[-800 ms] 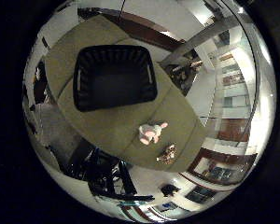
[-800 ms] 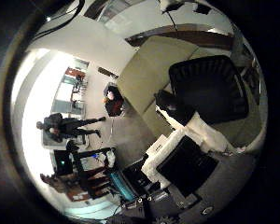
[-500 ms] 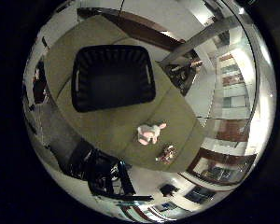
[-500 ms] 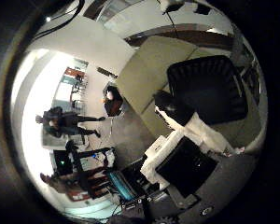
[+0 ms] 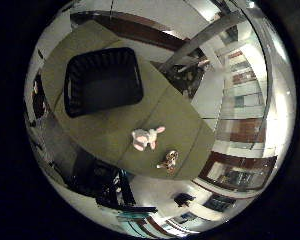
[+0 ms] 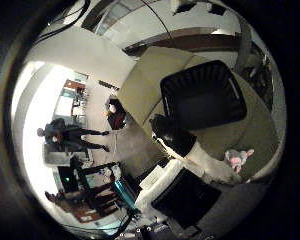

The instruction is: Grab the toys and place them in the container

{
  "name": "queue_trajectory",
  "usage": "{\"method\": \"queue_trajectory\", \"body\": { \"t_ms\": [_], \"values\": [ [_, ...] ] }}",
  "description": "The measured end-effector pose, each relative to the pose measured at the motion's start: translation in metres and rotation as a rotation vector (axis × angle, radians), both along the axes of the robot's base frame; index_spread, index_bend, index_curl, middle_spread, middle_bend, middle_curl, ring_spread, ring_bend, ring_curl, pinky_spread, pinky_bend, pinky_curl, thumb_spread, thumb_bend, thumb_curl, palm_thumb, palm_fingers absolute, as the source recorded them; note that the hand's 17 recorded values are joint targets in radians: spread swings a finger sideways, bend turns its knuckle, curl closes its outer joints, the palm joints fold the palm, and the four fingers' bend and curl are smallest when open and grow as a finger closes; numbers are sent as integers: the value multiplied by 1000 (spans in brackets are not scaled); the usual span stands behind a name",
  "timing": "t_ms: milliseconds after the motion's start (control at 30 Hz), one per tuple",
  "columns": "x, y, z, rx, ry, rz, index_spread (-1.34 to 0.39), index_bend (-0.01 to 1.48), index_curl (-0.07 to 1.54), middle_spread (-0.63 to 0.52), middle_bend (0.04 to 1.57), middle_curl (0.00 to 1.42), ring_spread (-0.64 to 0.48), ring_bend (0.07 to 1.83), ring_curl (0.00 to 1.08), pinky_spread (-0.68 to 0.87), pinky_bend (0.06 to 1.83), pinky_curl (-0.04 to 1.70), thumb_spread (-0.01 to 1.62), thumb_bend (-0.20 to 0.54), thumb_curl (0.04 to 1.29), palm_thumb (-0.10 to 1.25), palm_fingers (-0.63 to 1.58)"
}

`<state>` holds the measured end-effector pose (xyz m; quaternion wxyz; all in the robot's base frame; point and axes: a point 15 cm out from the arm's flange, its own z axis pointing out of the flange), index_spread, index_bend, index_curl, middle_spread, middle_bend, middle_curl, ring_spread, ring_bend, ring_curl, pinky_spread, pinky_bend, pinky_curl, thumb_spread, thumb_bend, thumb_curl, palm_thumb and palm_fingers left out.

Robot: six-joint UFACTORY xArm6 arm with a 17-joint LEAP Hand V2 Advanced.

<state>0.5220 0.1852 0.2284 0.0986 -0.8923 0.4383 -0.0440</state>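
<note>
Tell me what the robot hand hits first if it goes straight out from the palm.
Likely the olive table, between the black basket and the pink-and-white plush toy. The robot hand is well above everything, so depth is uncertain.

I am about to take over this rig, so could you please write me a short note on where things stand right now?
Hand: the right hand is high above the table and holds nothing; its fingers look straight, so open.
Things: the black container sits on the table and looks empty. The pink and white plush toy lies on the table beside it, apart from it. A small brown toy lies near the table's edge, just beyond the plush.
Done: nothing is in the container yet.
Left: pick up both toys and put them in the container, probably the plush first.
</note>
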Motion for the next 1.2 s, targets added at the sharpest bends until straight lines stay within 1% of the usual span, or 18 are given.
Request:
{"method": "queue_trajectory", "body": {
  "t_ms": [367, 533, 633, 833, 1000, 1100, 1200],
  "values": [
    [18, -100, 14, -12, -28, -103, -412, 173, 339, -82, 199, 374, 14, 285, 241, 283, 499, -2, 1165, -19, 268, 504, 369],
    [0, -145, -6, -31, 28, -121, -404, 175, 334, -69, 198, 370, 39, 275, 241, 291, 506, -2, 1152, -22, 266, 488, 335],
    [-9, -169, -16, -38, 44, -126, -397, 175, 329, -62, 195, 368, 48, 272, 243, 296, 509, -1, 1145, -22, 264, 478, 318],
    [-29, -203, -44, -46, 98, -139, -389, 171, 322, -46, 194, 358, 72, 271, 246, 295, 523, 2, 1128, -23, 263, 465, 280],
    [-34, -232, -53, -49, 113, -158, -379, 166, 313, -31, 188, 346, 101, 276, 249, 292, 553, 12, 1113, -23, 265, 454, 234],
    [-42, -239, -64, -49, 134, -151, -371, 172, 311, -15, 185, 334, 121, 273, 249, 296, 562, 22, 1100, -23, 266, 446, 192],
    [-46, -243, -73, -52, 133, -143, -369, 172, 310, -5, 190, 330, 128, 276, 251, 295, 563, 28, 1089, -24, 268, 438, 181]
  ]
}}
